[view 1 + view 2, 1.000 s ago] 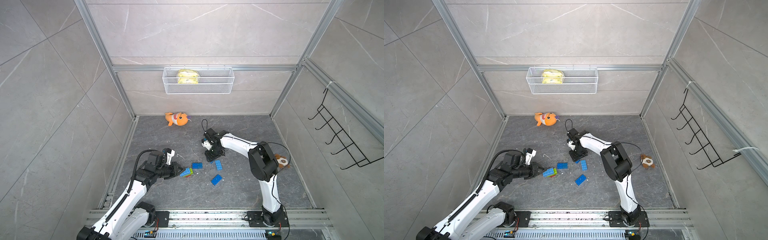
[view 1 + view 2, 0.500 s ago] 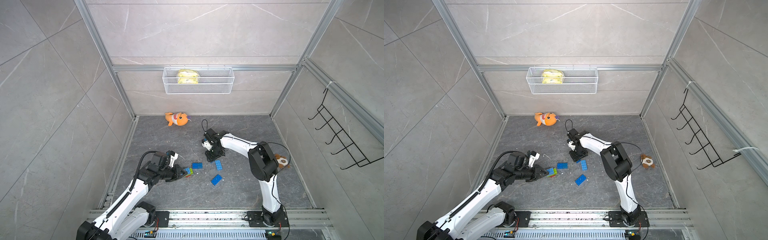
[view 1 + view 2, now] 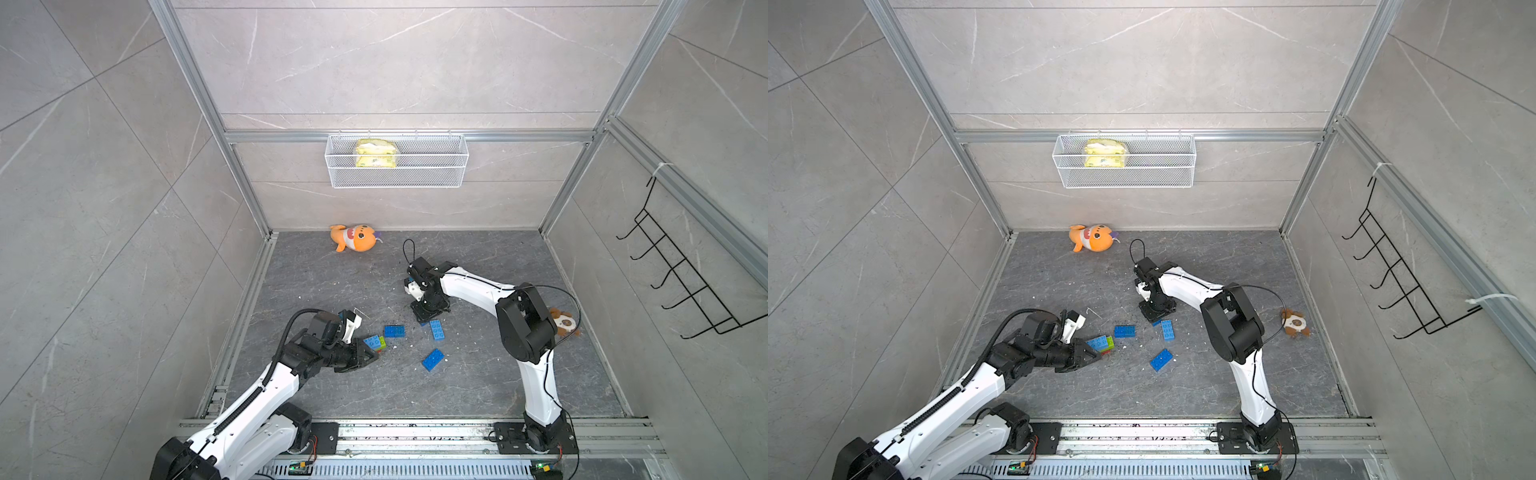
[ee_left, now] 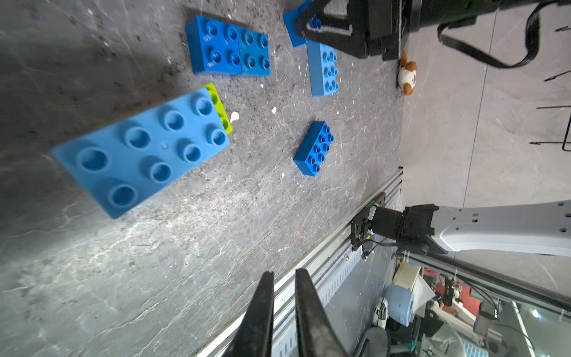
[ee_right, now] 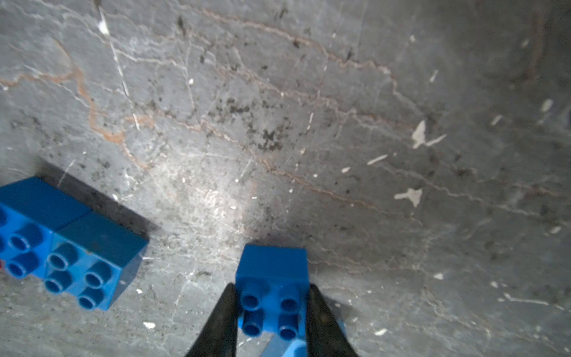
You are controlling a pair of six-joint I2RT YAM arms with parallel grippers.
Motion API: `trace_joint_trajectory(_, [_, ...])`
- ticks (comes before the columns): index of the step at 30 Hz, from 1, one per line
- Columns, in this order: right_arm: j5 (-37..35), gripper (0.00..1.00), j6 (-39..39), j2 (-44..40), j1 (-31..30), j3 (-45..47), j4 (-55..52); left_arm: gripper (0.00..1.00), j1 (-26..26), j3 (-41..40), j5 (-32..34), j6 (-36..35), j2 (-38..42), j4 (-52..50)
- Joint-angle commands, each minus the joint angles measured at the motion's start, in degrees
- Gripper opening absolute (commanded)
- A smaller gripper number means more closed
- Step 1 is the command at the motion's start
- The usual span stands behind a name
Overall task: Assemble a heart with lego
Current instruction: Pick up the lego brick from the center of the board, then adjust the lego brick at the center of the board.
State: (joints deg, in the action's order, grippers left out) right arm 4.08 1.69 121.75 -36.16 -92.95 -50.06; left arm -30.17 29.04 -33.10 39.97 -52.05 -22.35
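Heart (image 4: pixel 142 148) shows a blue eight-stud top over lime-green.

heart (image 3: pixel 373 341): blue-green-red stack, floor | square blue brick (image 5: pixel 272 278): gripped | loose bricks (image 3: pixel 432 359): scattered

You face grey tiled walls (image 3: pixel 374 62), a dark stone floor (image 3: pixel 478 386), a wire basket (image 3: pixel 436 174) and a hook rack (image 3: pixel 685 259).

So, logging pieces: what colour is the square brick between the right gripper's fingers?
The square brick is blue, clearest in the right wrist view.
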Motion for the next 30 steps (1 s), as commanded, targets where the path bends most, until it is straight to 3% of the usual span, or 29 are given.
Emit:
trace_joint_trajectory(1, [0.65,0.23,0.92,-2.21,-0.41,0.68,-0.62,0.16,-2.34,-2.39,1.54,3.15,-1.11,5.36])
trace_joint_trajectory(4, [1.64,0.23,1.5,-4.04,-0.33,0.82,-0.32,0.13,-2.87,-5.34,4.74,5.41,-2.45,9.18])
trace_joint_trajectory(8, [1.72,0.23,1.7,-5.82,-0.37,1.15,-0.47,0.12,-2.83,-5.58,11.51,4.28,-4.73,5.81])
trace_joint_trajectory(18, [7.28,0.23,-0.27,-10.94,-3.0,1.66,-0.88,0.12,-2.76,-4.52,18.99,1.86,-10.74,7.18])
trace_joint_trajectory(30, [7.17,0.23,0.55,-11.18,-4.48,2.24,-0.4,0.11,-0.38,-3.35,21.41,-0.4,-11.76,11.21])
